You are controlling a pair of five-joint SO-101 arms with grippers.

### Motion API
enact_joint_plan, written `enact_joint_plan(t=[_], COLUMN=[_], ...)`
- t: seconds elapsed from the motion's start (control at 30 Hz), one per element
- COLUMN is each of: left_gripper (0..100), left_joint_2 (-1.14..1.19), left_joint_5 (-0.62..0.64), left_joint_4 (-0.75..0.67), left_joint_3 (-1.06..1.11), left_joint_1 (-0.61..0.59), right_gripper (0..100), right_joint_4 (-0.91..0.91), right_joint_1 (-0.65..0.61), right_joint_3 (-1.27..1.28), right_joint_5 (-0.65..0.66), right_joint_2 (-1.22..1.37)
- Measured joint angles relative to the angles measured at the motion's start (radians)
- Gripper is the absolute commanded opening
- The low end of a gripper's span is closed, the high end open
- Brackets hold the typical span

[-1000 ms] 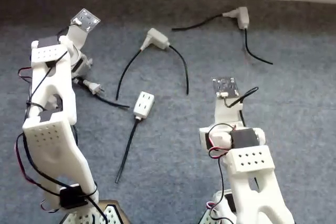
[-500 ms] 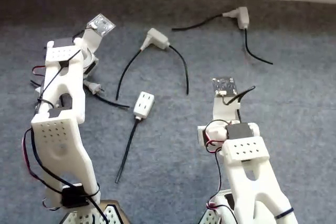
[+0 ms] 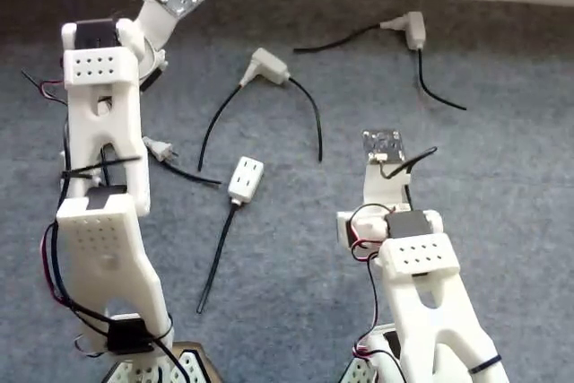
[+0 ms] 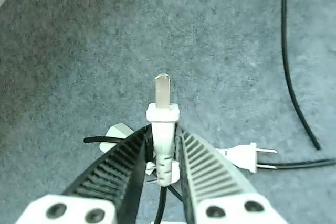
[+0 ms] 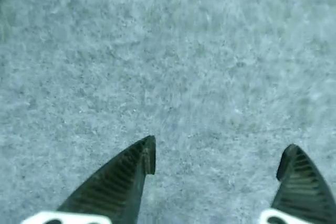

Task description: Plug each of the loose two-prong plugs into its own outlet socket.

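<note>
Left arm (image 3: pixel 99 132) has swung up and away toward the far edge of the grey carpet (image 3: pixel 484 186) over the last second, its wrist now higher and farther back. Right arm (image 3: pixel 421 266) shifted slightly early on, then held its place.

Left gripper (image 4: pixel 163 129): fingers closed tight on a white plug (image 4: pixel 163 113), gripped by its body, with the two prongs sticking out past the fingertips and its black cord trailing back between the fingers.

Second plug (image 3: pixel 157 148) lies loose on the carpet just beside the left arm, black cord running toward the middle. Same plug in the left wrist view (image 4: pixel 244 156), prongs free and touching nothing.

Outlet block (image 3: pixel 246 177), white, lies flat mid-carpet, between the two arms. Nothing is plugged into it and its cord runs back toward the arms' bases.

Two white angled connectors, one far centre (image 3: pixel 266 66), one far right (image 3: pixel 411 26), each on a black cord, well apart.

Right gripper (image 5: pixel 218 156): fingers spread wide over bare carpet, holding nothing.
</note>
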Motion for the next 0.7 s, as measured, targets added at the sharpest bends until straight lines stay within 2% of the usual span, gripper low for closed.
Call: enact_joint_plan(t=[0.13,0.27,0.37,0.6,0.7], left_gripper=[0,0,0,0,0], left_joint_2=[-0.095,-0.229,-0.347,-0.706,-0.913], left_joint_5=[0.017,0.176,0.239,0.255,0.255], left_joint_4=[0.181,0.209,0.21,0.212,0.132], left_joint_3=[-0.066,-0.061,0.002,0.439,0.675], left_joint_1=[0.064,0.083,0.094,0.235,0.334], right_gripper=[35.7,35.7,35.7,35.7,34.1], right_joint_4=[-0.037,-0.041,-0.041,-0.092,-0.123], right_joint_1=[0.0,-0.002,-0.002,-0.002,-0.002], right_joint_3=[0.002,0.005,0.005,0.049,0.078], right_joint_5=[0.0,0.0,0.0,0.0,-0.002], right_joint_2=[0.002,0.003,0.003,0.003,0.003])
